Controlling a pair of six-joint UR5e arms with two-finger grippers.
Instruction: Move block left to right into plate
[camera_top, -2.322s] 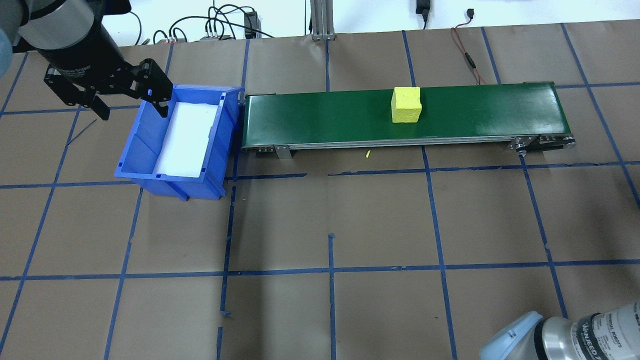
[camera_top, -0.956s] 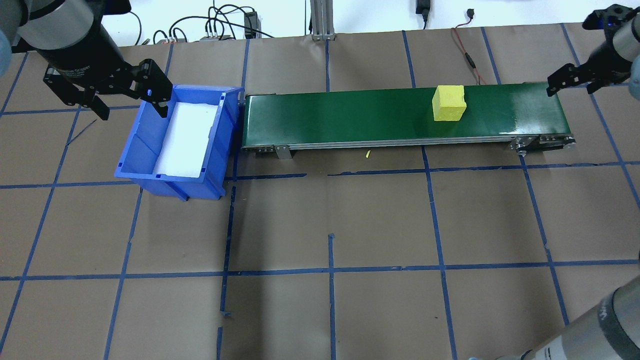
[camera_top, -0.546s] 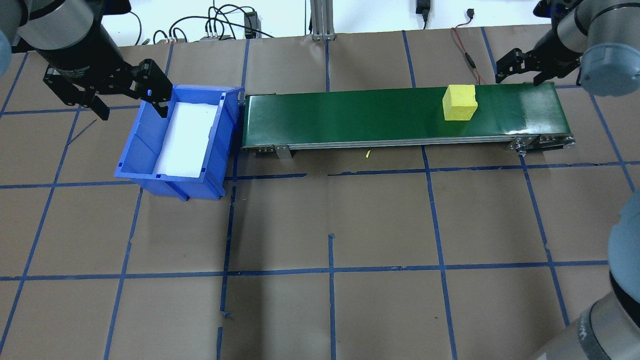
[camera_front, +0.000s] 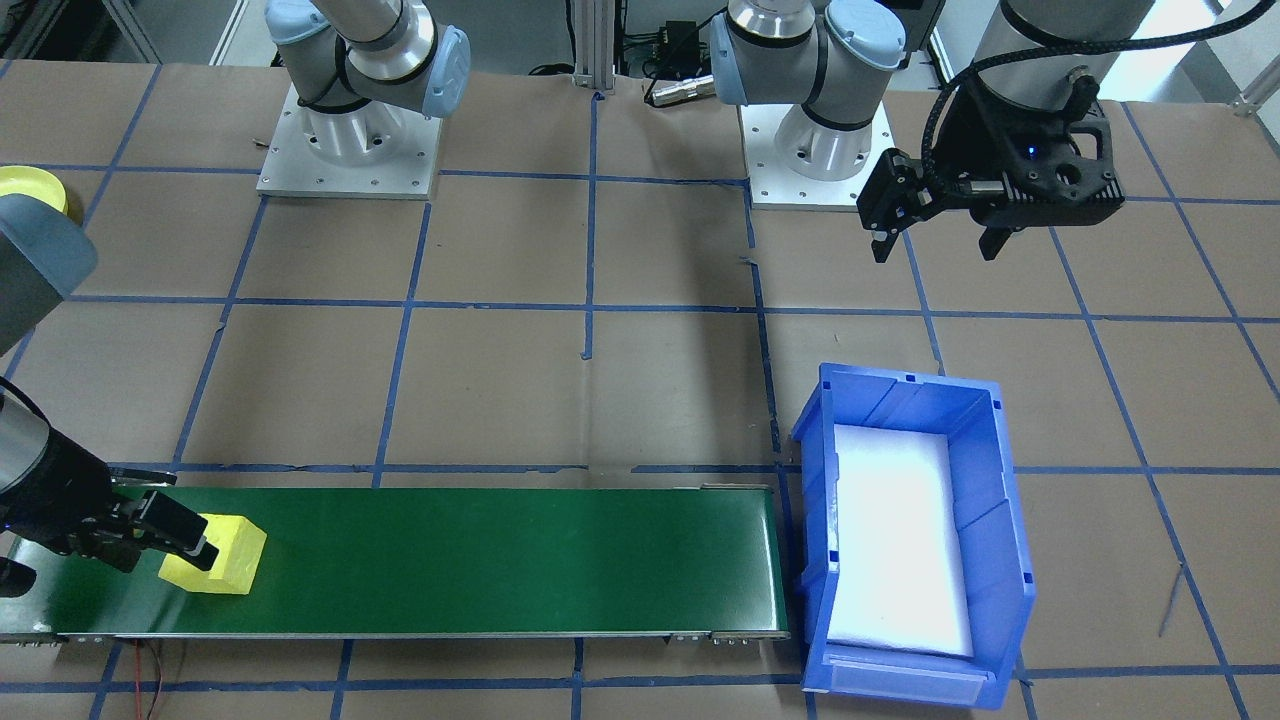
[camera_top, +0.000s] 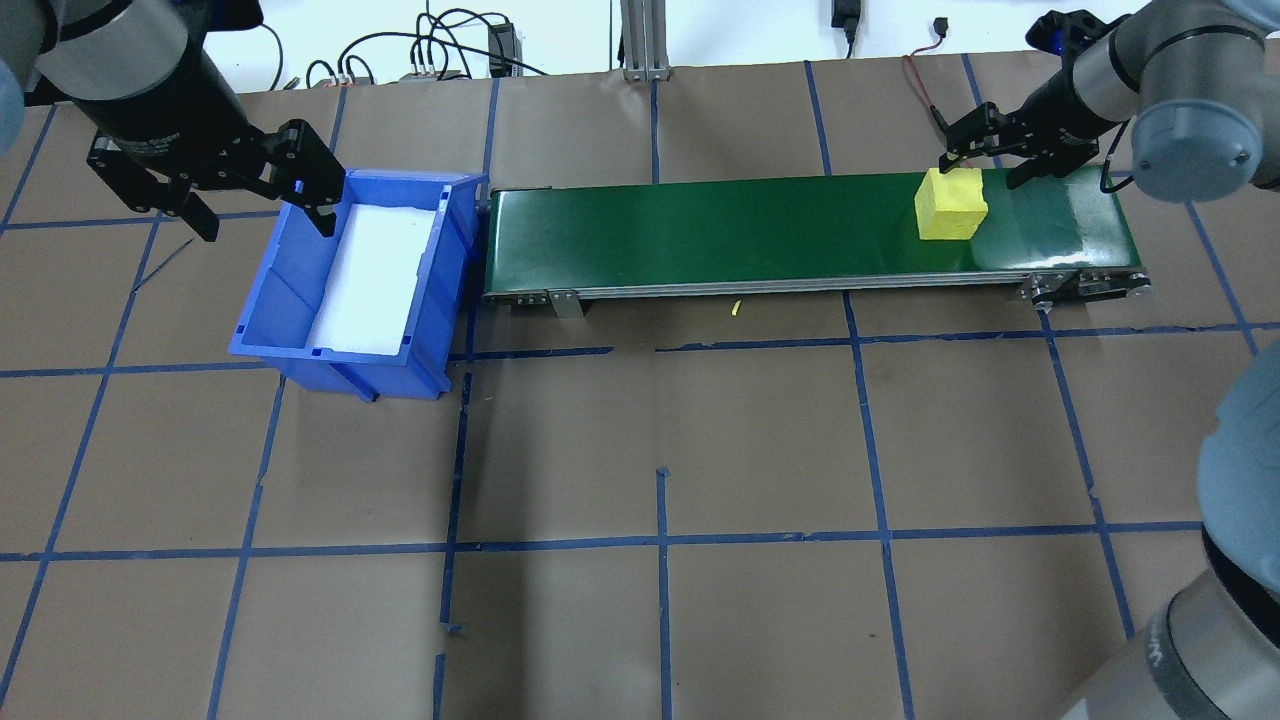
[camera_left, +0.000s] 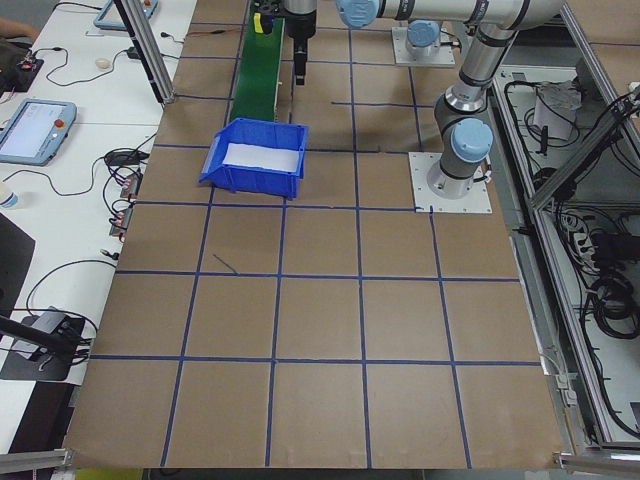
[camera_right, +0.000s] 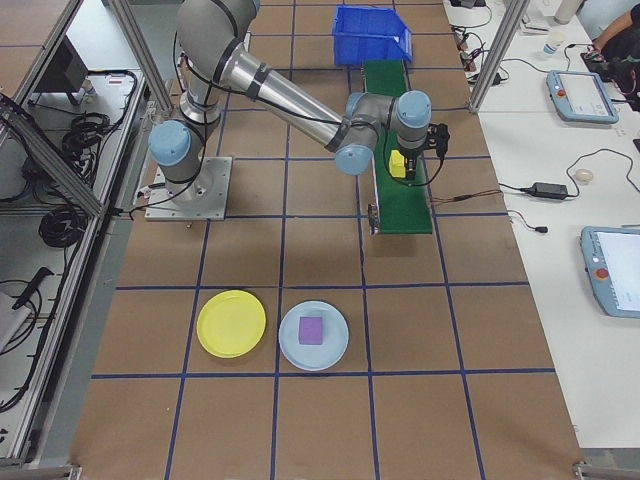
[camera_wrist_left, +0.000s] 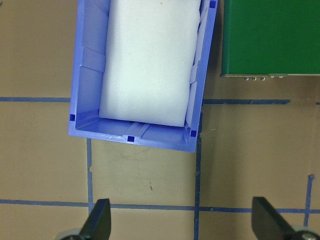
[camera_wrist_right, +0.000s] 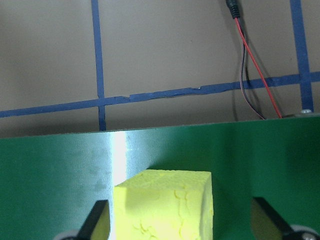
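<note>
A yellow foam block rides on the green conveyor belt, near its right end. My right gripper is open at the block. In the right wrist view the block lies between the two fingers with a gap on each side. My left gripper hangs open and empty above the far left corner of the blue bin. The yellow plate lies empty on the table on the robot's right, and its edge peeks out behind the right arm.
A light-blue plate holding a purple block lies beside the yellow plate. The blue bin has a white liner and stands at the belt's left end. A red and black cable runs behind the belt.
The block has travelled rightward along the belt. The right arm swung in from the right and brought its open gripper leftward to the block. The left arm has not moved.
</note>
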